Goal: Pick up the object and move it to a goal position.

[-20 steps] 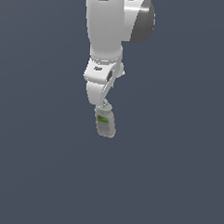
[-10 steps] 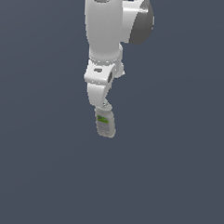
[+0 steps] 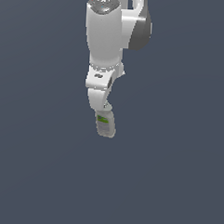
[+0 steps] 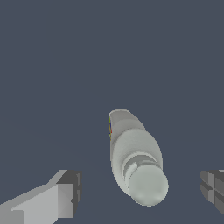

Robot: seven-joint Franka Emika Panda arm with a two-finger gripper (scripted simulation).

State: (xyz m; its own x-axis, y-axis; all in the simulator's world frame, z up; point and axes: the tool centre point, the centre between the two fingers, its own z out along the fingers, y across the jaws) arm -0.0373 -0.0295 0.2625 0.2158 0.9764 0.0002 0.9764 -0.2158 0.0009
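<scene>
The pale grey-beige bottle [image 3: 105, 124] with a green label patch stands on the dark floor, leaning a little, just under my hand. In the wrist view the bottle [image 4: 131, 148] points its rounded grey cap at the camera. My gripper [image 4: 139, 189] is open, with one finger [image 4: 65, 194] on each side of the cap and a clear gap to the bottle on both sides. In the exterior view the gripper [image 3: 104, 109] sits right at the bottle's top, and its fingers are mostly hidden behind the hand.
The plain dark grey floor [image 3: 175, 182] lies all around the bottle. No other object, container or edge shows in either view.
The arm's upper links have sunk slightly in the exterior view. The bottle has stayed where it was.
</scene>
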